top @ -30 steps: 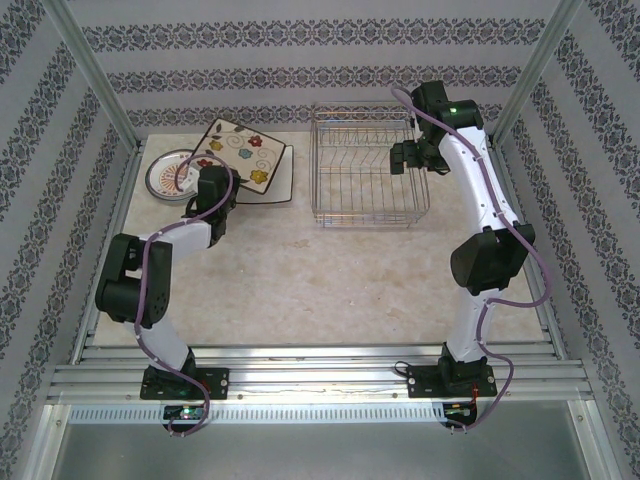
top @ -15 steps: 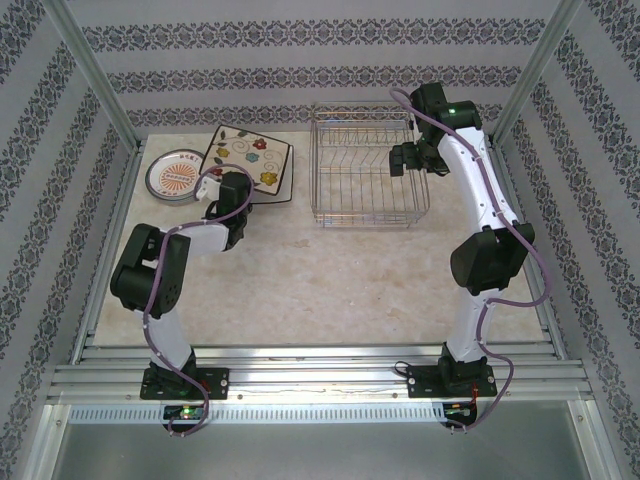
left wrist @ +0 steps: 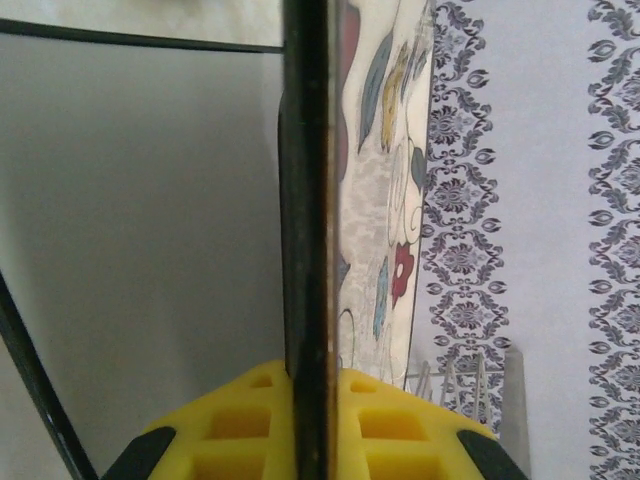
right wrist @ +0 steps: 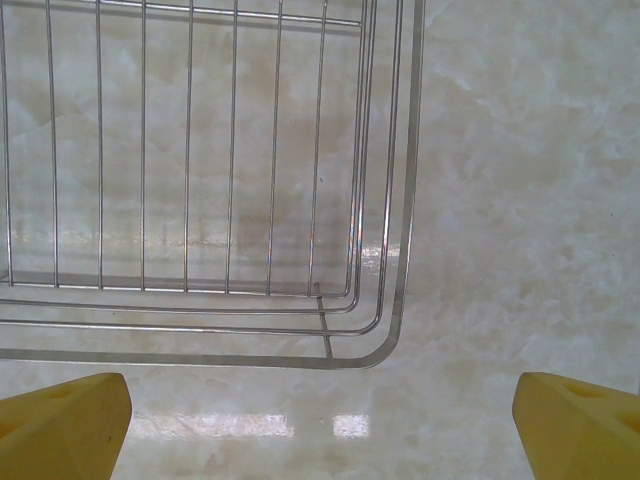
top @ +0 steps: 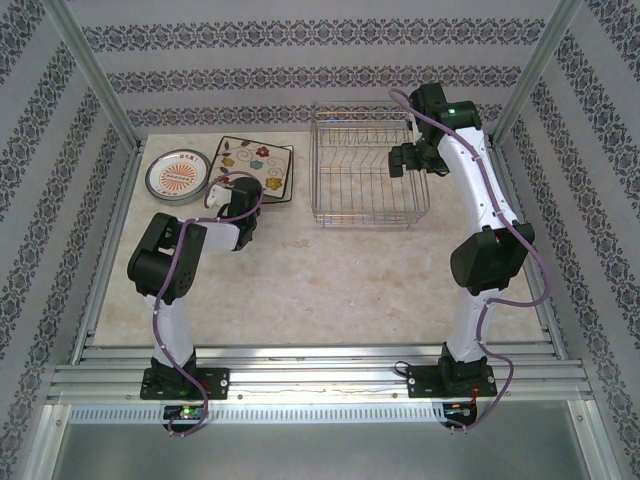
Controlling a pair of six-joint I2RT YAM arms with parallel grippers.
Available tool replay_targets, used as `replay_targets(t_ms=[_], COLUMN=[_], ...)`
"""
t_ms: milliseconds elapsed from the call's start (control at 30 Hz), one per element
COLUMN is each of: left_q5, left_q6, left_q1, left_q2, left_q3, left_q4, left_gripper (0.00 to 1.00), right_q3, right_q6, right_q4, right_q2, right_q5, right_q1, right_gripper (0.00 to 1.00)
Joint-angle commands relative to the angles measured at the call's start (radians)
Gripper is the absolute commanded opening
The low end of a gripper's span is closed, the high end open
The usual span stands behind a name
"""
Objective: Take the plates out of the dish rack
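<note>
The left end effector (left wrist: 318, 428) is clamped narrow on the dark edge of the square flower-print plate (left wrist: 385, 180), its yellow fingers (left wrist: 245, 425) pressed one to each face. From the fingers the plate runs straight ahead, towards the back wall. In the top view it sits at the left rear of the tabletop (top: 330, 280), between the small round plate (top: 178, 177) on its left and the dish rack (top: 366, 218) on its right. Its gripped edge is held up off the tabletop.

The left arm is plainly the one on this plate. Its next move likely turns on the plate being down flat before the fingers let go and draw back along that same axis.

The right end effector (right wrist: 320, 415) is spread wide, holding nothing, above the rack's right side. The rack looks free of plates, so the unloading seems close to done.
</note>
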Motion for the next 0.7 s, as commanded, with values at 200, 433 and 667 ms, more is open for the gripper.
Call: replay_targets(t_ms=[200,433,667], left_q5=[-0.100,-0.108,-0.096], left_q6=[-0.035,-0.060,-0.082], left_q1=[-0.019,-0.028,-0.029], left_q2=[-0.024,-0.006,0.024], left_q3=[0.079,0.085,0.113], left_q4=[0.227,0.200,0.181], left_gripper=[0.00,0.00,0.00], right_q3=[-0.007,-0.012,-0.028], right_q6=[-0.019,-0.022,-0.021], right_q4=[-0.023,-0.021,-0.015], right_q2=[0.015,0.014,0.009], right_q5=[-0.016,-0.018,-0.019], right_q1=[0.012,0.015,0.015], right_gripper=[0.98,0.98,0.98])
